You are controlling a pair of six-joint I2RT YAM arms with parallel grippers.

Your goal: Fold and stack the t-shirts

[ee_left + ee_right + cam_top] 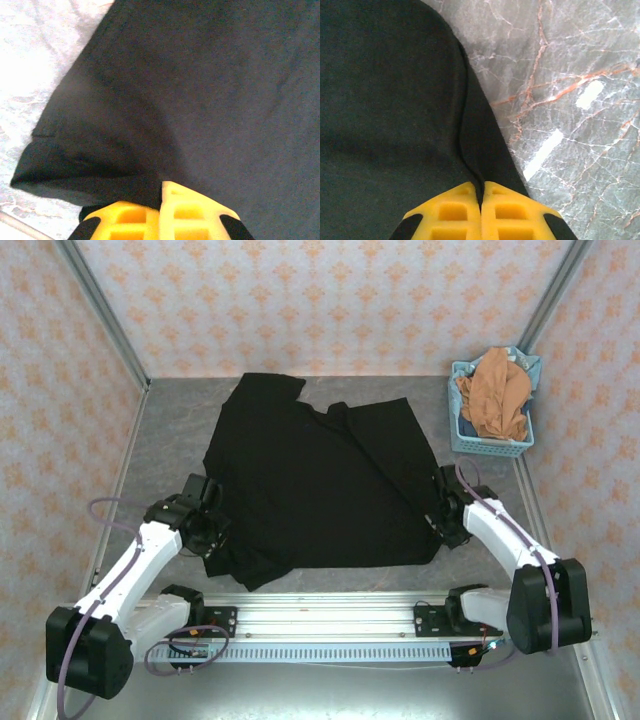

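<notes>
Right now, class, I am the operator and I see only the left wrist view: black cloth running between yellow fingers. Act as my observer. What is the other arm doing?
Observer: The right end effector is shut on the side edge of the black t-shirt, above the bare marble table.
Operator: Is there a second shirt?
Observer: Yes. An orange-brown t-shirt lies bunched in the light blue basket at the far right corner.
Operator: How does the black one lie?
Observer: It is spread over the middle of the table, creased, with its upper face plain black.
</notes>
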